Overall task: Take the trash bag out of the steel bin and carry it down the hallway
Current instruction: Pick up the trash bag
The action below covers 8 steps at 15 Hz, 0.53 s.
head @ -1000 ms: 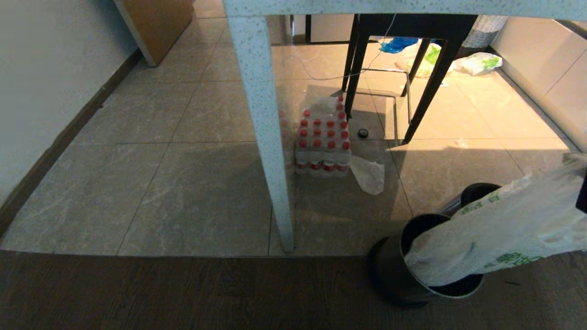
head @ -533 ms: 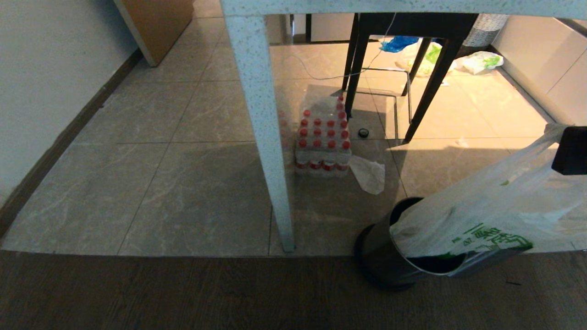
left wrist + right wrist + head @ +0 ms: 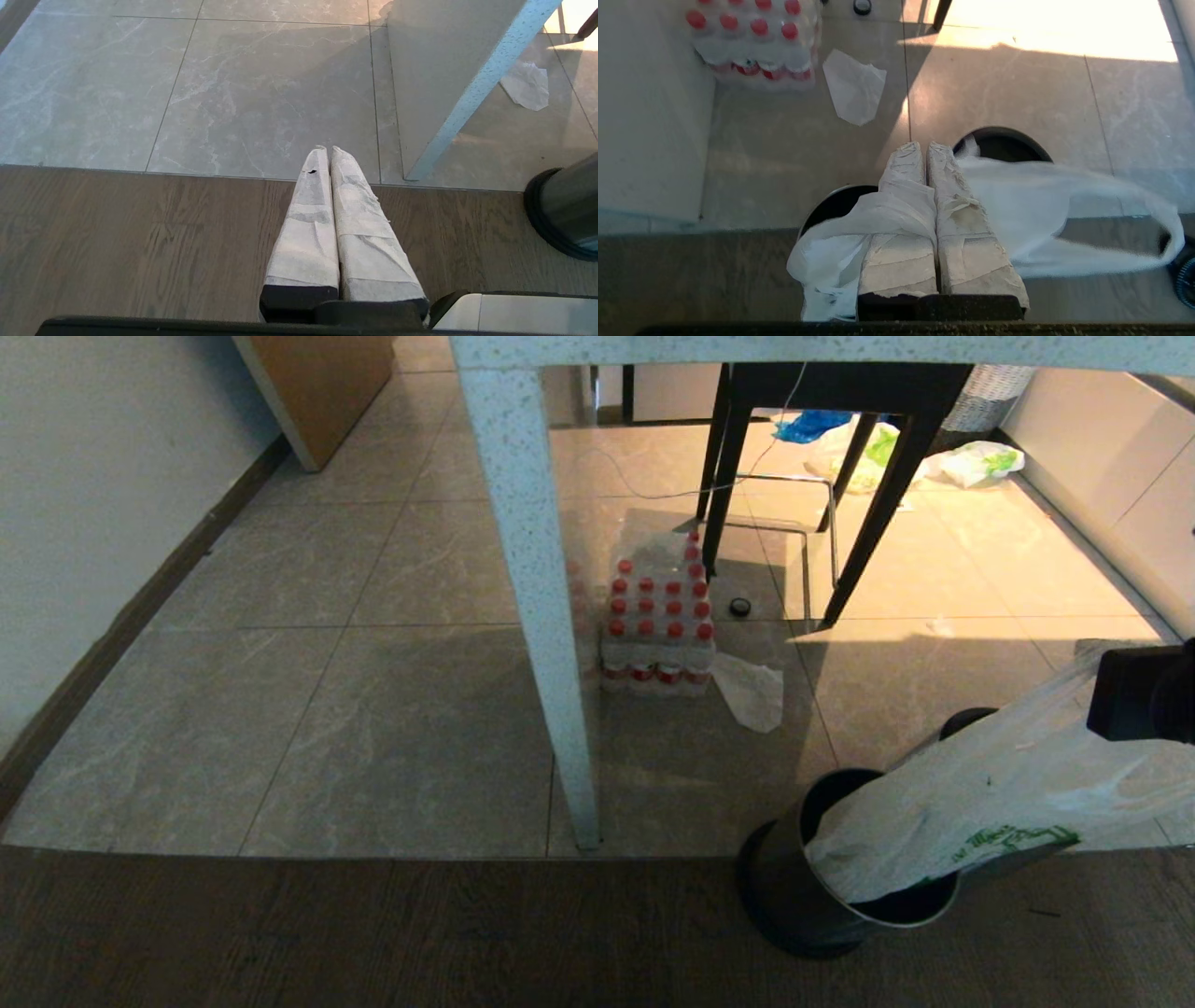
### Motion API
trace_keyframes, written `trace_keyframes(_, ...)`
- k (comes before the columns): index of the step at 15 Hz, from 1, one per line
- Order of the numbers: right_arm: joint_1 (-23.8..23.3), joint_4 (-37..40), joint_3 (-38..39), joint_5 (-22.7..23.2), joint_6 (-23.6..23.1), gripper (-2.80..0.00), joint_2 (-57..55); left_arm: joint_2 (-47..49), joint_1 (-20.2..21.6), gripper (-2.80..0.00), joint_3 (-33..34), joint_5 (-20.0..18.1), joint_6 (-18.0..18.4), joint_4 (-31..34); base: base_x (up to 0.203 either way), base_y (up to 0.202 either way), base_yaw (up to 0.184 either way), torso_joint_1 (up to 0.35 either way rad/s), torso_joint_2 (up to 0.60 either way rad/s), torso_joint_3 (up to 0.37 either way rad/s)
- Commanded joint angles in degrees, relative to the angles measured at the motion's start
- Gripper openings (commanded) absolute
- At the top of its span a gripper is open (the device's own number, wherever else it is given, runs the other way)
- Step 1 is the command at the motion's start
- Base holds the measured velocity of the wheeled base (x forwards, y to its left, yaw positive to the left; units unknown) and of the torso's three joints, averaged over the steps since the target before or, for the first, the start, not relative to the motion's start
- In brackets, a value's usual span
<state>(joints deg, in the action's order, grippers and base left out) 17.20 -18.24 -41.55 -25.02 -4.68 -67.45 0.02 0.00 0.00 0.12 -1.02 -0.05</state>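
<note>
right pincer (image 3: 927,148): pinching trash bag (image 3: 971,793) at its top | bag stretched taut, lower end inside steel bin (image 3: 803,896) | bin upright on floor beside worktop leg (image 3: 546,616) | left pincer (image 3: 325,151): pressed together, empty, over floor

Glossy tiled floor (image 3: 373,709) — speckled white table leg (image 3: 537,597), sunlit.

The white trash bag (image 3: 943,807) stretches taut, seemingly half out of the upright steel bin (image 3: 803,905).
</note>
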Motion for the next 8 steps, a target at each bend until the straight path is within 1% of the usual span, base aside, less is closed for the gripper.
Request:
trace_keyframes(1, 0.03, 0.01, 2.0, -0.2, -0.13, -2.8, -0.02, -0.11, 0.0, -2.8, 0.0, 0.06, -0.03, -0.04, 0.0, 0.0, 0.0, 0.0, 0.0, 0.0)
trace_keyframes(4, 0.03, -0.03, 6.19, -2.5, -0.14, -2.8, -0.95, -0.09, 0.0, -2.8, 0.0, 0.06, -0.03, -0.04, 0.0, 0.0, 0.0, 0.0, 0.0, 0.0)
trace_keyframes(6, 0.05, -0.07, 5.77, -2.51, -0.34, -2.8, -2.72, -0.08, 0.0, -2.8, 0.0, 0.06, -0.03, -0.04, 0.0, 0.0, 0.0, 0.0, 0.0, 0.0)
trace_keyframes(8, 0.2, 0.48, 4.06, -2.09, -1.98, -2.8, -1.99, -0.11, 0.0, -2.8, 0.0, 0.06, -0.03, -0.04, 0.0, 0.0, 0.0, 0.0, 0.0, 0.0)
